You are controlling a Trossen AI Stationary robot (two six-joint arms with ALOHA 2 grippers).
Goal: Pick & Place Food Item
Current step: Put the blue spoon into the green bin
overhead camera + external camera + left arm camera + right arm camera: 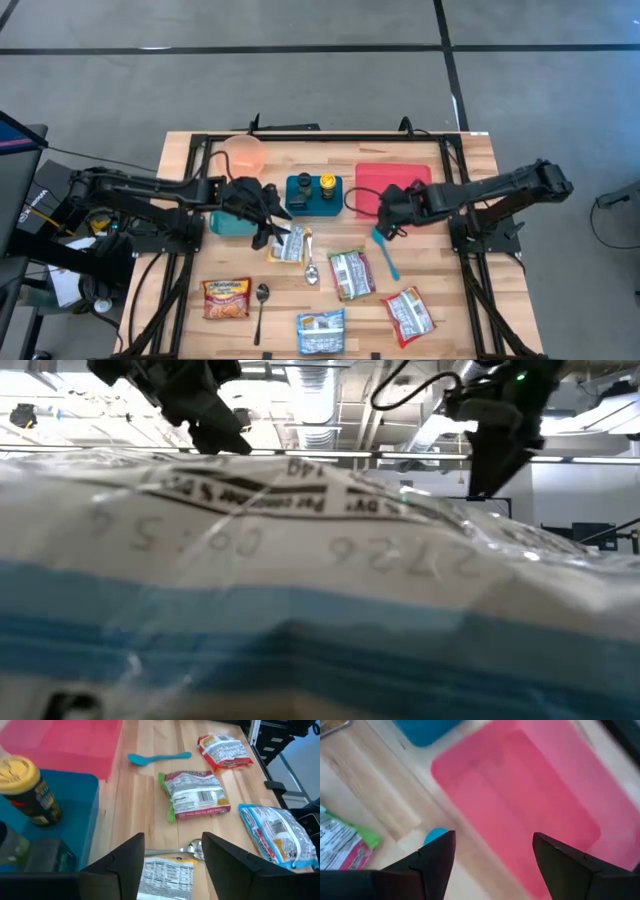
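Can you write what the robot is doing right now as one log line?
left gripper: open, over yellow food packet | right gripper: open, empty, at pink tray edge | nothing held

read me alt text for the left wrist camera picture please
The left end effector, open, hovers over a food packet and a metal spoon on the wooden table. Beyond lie three more snack packets, a blue spoon, a pink tray and a yellow-lidded jar.
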